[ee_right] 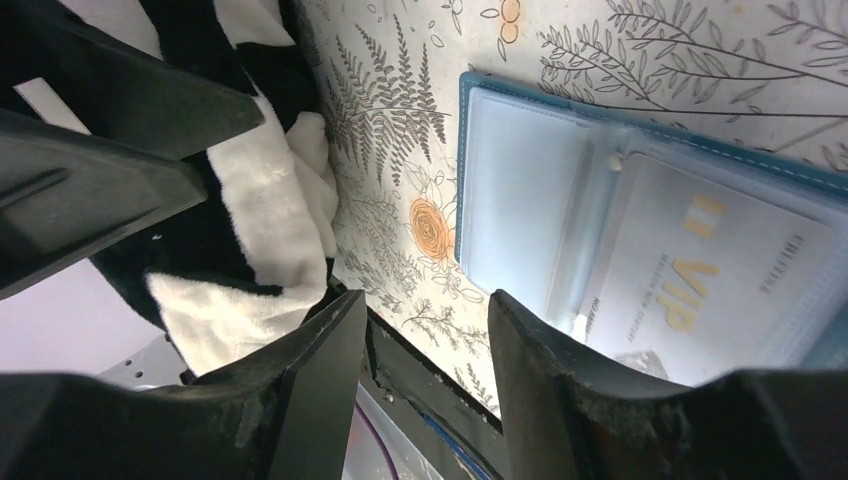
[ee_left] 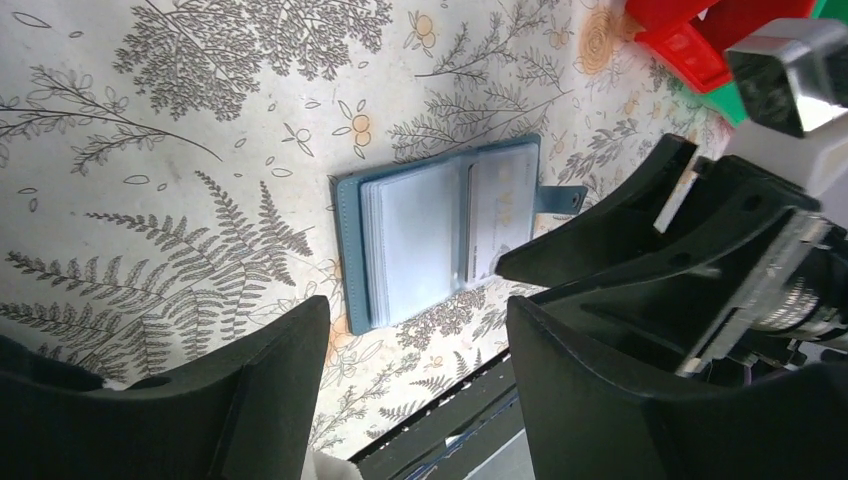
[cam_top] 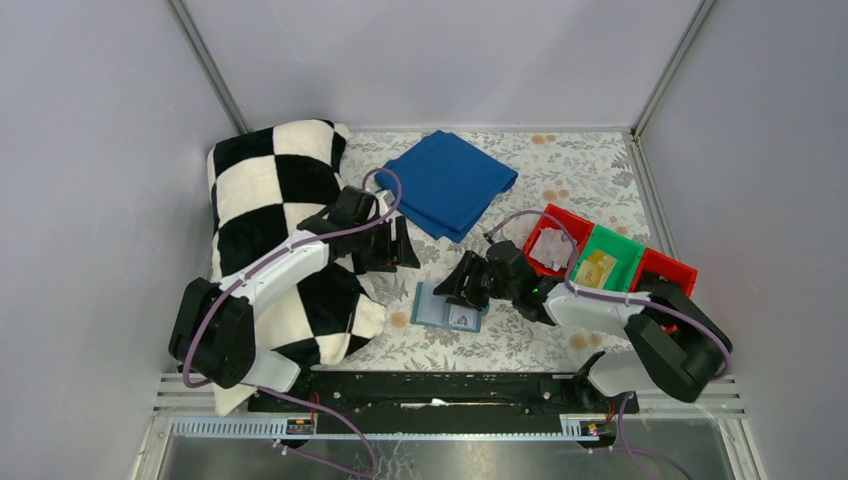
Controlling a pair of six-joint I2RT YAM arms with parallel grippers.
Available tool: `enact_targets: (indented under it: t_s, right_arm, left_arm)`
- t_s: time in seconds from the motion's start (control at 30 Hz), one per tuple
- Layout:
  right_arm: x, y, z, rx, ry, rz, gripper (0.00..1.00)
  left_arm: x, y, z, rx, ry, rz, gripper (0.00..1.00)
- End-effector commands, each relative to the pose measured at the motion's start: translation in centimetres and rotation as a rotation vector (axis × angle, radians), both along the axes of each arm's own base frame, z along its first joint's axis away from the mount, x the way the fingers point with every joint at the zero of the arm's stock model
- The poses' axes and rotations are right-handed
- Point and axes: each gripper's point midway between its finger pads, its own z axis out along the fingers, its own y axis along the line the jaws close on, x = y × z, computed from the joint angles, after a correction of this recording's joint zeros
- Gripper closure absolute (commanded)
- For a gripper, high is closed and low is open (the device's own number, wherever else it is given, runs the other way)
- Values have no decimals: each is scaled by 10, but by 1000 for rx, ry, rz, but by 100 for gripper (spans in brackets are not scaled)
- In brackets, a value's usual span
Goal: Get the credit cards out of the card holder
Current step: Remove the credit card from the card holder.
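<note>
- The fingers (ee_right: 560, 400) of the right gripper (ee_right: 425, 310) stood spread, with nothing between them. They hung low over the right page of the teal-blue booklet-like card holder with clear plastic sleeves (ee_right: 520, 190).
- In the left wrist view, one right fingertip lay at the edge of that page. Whether it touched the sleeve could not be told.
- The left gripper (ee_left: 418, 310) was also spread and empty. It hovered higher, on the side of the holder toward the left edge of the worktop, and was not pinning the holder down.
- The holder lay open and flat on the fern-patterned worktop (cam_top: 560, 185), close to the middle of its near edge.
- A whitish-grey credit card with gold VIP lettering (ee_right: 700, 270) sat inside the right sleeve. The left sleeve looked empty.
- Toward the right edge, a red plastic bin (cam_top: 560, 225) held whitish cards (cam_top: 550, 247), and a green plastic bin (cam_top: 625, 255) beside it held yellowish cards (cam_top: 597, 268).
- A folded deep-blue cloth (cam_top: 447, 183) lay toward the far edge. A black-and-white chequered plush cushion (cam_top: 270, 200) lay along the left edge.
- Risk: with the holder unpinned, a pull on the card would likely drag or lift the whole booklet.
- Risk: a pinch closing over sleeve and card together would clamp the card in place, not free it.
- Risk: the two grippers were near each other, so a careless reach by the left one could knock the right.
</note>
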Motion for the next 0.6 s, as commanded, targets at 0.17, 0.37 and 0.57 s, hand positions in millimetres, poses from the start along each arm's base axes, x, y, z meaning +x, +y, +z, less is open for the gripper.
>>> enact_targets:
  t_s: [0.17, 0.37, 0.57]
  right_arm:
    - [6, -74, -8, -177, -43, -162, 44]
    - [0, -76, -12, -164, -25, -133, 43]
    - [-4, -70, -24, -156, 5, -94, 42]
  left_arm:
    - [-42, -64, 5, -120, 1, -205, 31]
    - [-52, -97, -13, -281, 89, -205, 31]
    - [-55, -102, -35, -303, 148, -191, 33]
